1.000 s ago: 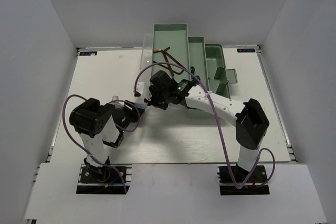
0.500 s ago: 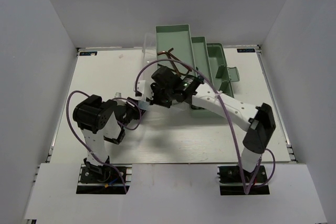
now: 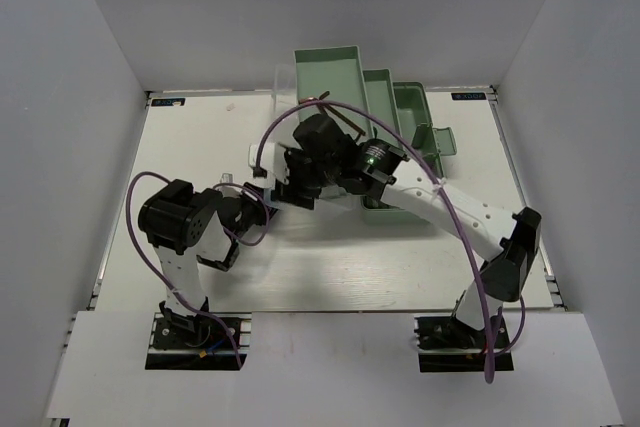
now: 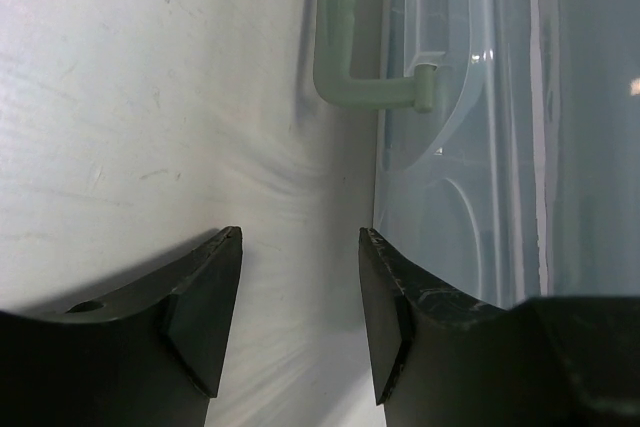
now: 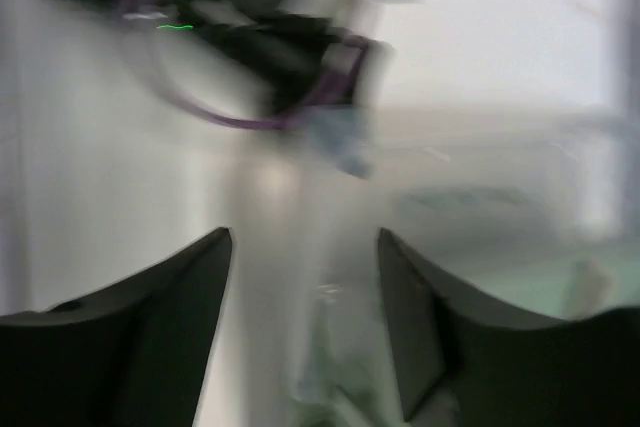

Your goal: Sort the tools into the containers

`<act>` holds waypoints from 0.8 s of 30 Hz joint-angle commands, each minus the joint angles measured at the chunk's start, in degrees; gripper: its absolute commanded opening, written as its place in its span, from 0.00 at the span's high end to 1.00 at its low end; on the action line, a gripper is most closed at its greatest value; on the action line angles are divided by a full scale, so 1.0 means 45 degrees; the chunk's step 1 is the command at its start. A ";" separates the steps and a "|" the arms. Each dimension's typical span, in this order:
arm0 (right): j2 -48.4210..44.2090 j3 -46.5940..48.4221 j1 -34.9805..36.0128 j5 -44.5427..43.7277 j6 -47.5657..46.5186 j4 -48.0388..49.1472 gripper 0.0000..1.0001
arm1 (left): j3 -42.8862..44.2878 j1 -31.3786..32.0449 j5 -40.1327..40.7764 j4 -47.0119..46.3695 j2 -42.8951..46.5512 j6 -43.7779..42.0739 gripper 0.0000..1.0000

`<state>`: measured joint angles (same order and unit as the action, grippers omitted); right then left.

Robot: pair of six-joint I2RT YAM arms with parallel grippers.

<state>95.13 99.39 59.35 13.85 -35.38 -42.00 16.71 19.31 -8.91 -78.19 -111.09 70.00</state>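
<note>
The containers are pale-green trays [image 3: 330, 72] of a fold-out toolbox at the back middle of the table, with a translucent lid [image 3: 284, 87] on their left. Only part of a copper-coloured tool can be made out; my right arm covers the front of the trays. My right gripper [image 3: 286, 187] hangs at the toolbox's left front corner. Its view is blurred, but the right gripper [image 5: 305, 232] is open with nothing between the fingers. My left gripper [image 3: 262, 211] sits low just left of it. The left gripper [image 4: 300, 232] is open over bare table, beside the lid [image 4: 470, 147] and the green handle [image 4: 350, 67].
The right arm's purple cable [image 3: 330, 107] arches over the trays. The two grippers are close together. White walls enclose the table on three sides. The blurred left arm [image 5: 260, 17] fills the top of the right wrist view.
My right gripper has gone from shut to open, and the right arm has stretched out, its elbow swinging right. The left arm has hardly moved.
</note>
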 commanded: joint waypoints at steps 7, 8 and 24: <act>-0.1004 0.0548 -0.3692 -1.3292 0.0613 0.8402 0.43 | 0.1482 -0.0014 -0.0950 -0.2351 0.0878 -0.0496 0.39; -0.0984 0.0530 -0.4664 -1.3234 0.1137 0.8047 0.62 | 0.1598 -0.0014 -0.1066 -0.2157 0.1032 -0.0632 0.39; 0.4131 -0.0740 -1.2466 -0.4405 0.5361 -0.1702 0.98 | 0.3220 0.0121 -0.1751 0.2845 0.4333 -0.3172 0.40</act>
<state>110.54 94.83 3.33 -14.37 -12.32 -41.28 28.34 18.98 -14.37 -66.13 -95.37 58.35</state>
